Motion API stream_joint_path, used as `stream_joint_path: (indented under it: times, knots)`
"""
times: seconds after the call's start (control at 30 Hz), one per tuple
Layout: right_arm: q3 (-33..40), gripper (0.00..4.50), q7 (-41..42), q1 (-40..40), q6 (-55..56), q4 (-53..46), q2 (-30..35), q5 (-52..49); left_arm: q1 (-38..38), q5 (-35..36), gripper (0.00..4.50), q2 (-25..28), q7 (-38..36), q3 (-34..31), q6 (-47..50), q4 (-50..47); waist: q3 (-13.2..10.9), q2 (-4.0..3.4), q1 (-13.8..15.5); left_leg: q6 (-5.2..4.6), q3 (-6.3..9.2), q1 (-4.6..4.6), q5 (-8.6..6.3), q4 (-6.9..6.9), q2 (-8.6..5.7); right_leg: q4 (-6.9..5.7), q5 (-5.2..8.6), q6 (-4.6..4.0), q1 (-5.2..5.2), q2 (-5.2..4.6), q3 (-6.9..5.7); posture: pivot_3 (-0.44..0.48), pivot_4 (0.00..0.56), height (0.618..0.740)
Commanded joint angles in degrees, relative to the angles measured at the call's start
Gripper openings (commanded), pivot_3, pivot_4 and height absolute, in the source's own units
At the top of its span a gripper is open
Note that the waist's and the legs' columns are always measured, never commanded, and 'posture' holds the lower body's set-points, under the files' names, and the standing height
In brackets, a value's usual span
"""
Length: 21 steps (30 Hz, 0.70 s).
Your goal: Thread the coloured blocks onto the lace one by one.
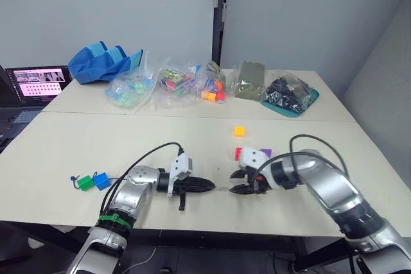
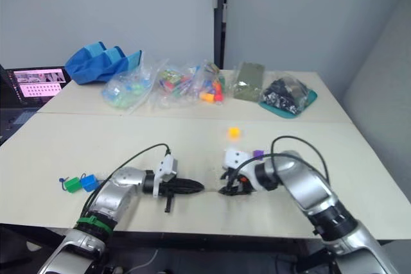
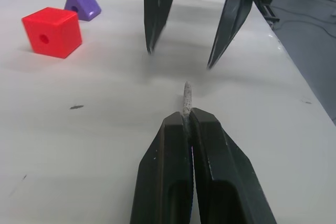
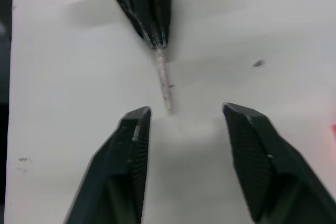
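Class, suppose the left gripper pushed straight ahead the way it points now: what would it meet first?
Most likely the right gripper. The left gripper, shut on the lace tip, points into the gap between the right gripper's open fingers, so the tip would probably enter there first; depth is unclear.

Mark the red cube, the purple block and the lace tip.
Red plastic cube (image 3: 52, 31): left wrist view, front face by the hole.
Purple wedge-shaped block (image 3: 83, 8): left wrist view, sloped face.
Stiff pale lace tip (image 4: 164, 82): right wrist view, mid-shaft.

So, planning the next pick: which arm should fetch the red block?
Right. Its gripper is open and empty, close to the red block. The left gripper is shut on the lace tip.
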State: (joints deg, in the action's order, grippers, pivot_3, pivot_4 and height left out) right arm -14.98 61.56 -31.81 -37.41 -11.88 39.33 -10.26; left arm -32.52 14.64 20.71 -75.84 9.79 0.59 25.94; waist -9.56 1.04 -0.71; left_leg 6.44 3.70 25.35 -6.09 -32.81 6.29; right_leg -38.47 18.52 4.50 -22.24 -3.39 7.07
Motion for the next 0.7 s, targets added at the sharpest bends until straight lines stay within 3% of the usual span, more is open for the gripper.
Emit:
stream_joint_path:
  times: [0.03, 0.1, 0.2, 0.33, 0.5, 0.7]
  knots:
    - [8.6, 3.75, -4.7, 2.8, 4.5, -4.5, -0.1, -1.8, -1.0, 2.8, 0.0, -0.8, -0.3, -1.7, 1.4, -1.5, 0.0, 0.0, 0.0, 0.0, 0.0, 0.0, 0.0, 0.0, 0.0, 0.0, 0.0, 0.0, 0.0, 0.0, 0.0, 0.0, 0.15, 0.74]
    - [14.4, 4.43, -9.1, 5.1, 5.0, -5.7, -0.9, -2.5, -1.0, 3.0, 0.0, -1.0, -0.7, -1.5, 1.9, -1.8, 0.0, 0.0, 0.0, 0.0, 0.0, 0.0, 0.0, -0.01, 0.0, 0.0, 0.0, 0.0, 0.01, 0.0, 0.01, 0.0, 0.15, 0.74]
    - [21.7, 4.47, -16.0, 10.0, 4.3, -7.7, -1.3, -1.9, -1.5, 3.0, 0.0, -1.5, -1.5, -1.4, 1.9, -0.9, 0.0, 0.0, 0.0, 0.0, 0.0, 0.0, 0.0, 0.0, 0.0, 0.0, 0.0, 0.0, 0.02, 0.0, 0.0, 0.0, 0.15, 0.74]
    - [32.4, 4.47, -27.9, 21.2, 2.3, -14.9, -9.3, -3.5, -4.0, 2.7, 0.0, -2.9, -3.2, -1.4, 0.8, 3.0, 0.0, 0.04, 0.5, -0.01, 0.05, -0.01, 0.0, 0.03, -0.01, 0.05, 0.0, 0.0, 0.06, 0.0, -0.04, 0.0, 0.15, 0.74]
    - [35.4, 4.47, -37.1, 29.2, 2.7, -19.7, -20.4, -5.9, -5.9, 2.6, 0.0, -4.0, -5.1, -1.8, -1.4, 6.4, 0.0, 0.02, -0.7, -0.01, 0.05, -0.05, 0.0, 0.03, -0.04, -0.04, -0.01, 0.0, 0.05, -0.01, 0.03, 0.0, 0.15, 0.74]
    - [35.5, 4.47, -41.4, 36.3, 5.0, -21.7, -24.6, -5.6, -6.4, 2.2, 0.0, -4.2, -5.8, -2.2, -2.1, 7.6, 0.0, 0.02, -0.6, -0.01, 0.07, -0.04, 0.0, 0.03, -0.04, -0.03, 0.0, 0.01, 0.05, -0.01, 0.01, 0.0, 0.15, 0.74]
